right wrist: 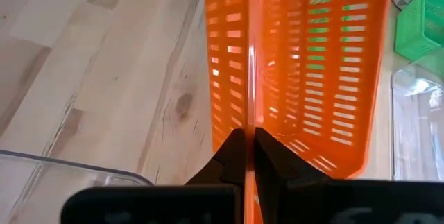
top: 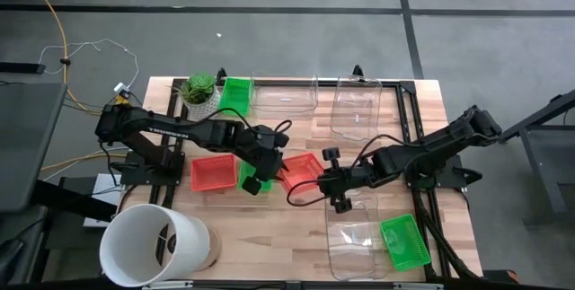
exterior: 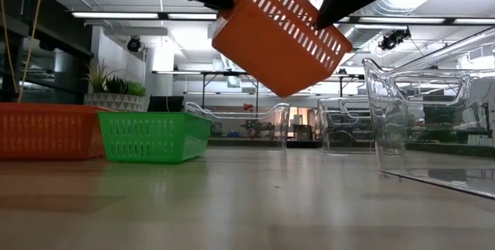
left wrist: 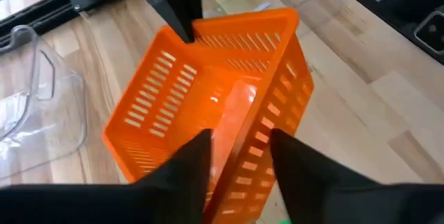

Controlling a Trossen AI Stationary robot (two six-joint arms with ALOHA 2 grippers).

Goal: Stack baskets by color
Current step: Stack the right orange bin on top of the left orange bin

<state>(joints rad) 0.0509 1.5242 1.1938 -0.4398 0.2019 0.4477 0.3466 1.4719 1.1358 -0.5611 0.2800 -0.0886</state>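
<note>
- Red basket (exterior: pixel 280 32), the one in play, hangs tilted in the air above the middle of the table (top: pixel 296 236), held between the two arms; it also shows in the high view (top: pixel 301 168).
- A second red basket (top: pixel 214 172) sits flat on the table left of centre, with a green basket (exterior: pixel 151 135) just beside it, under the left arm.
- Left gripper (left wrist: pixel 239 160): its fingers (left wrist: pixel 191 165) straddle one wall of the lifted basket, one finger inside and one outside; I cannot tell whether they press on it.
- Right gripper (right wrist: pixel 250 144): its fingers are pressed together on the rim at the opposite end of the lifted basket, pinching the thin wall.
- Along the far edge stand a potted plant (top: pixel 199 90), another green basket (top: pixel 236 93) and two clear tubs (top: pixel 286 94), (top: pixel 356 110).
- At the near edge: a white bucket (top: pixel 153 245) on the left, and a clear tub (top: pixel 358 247) with a green basket (top: pixel 404 241) beside it on the right.
</note>
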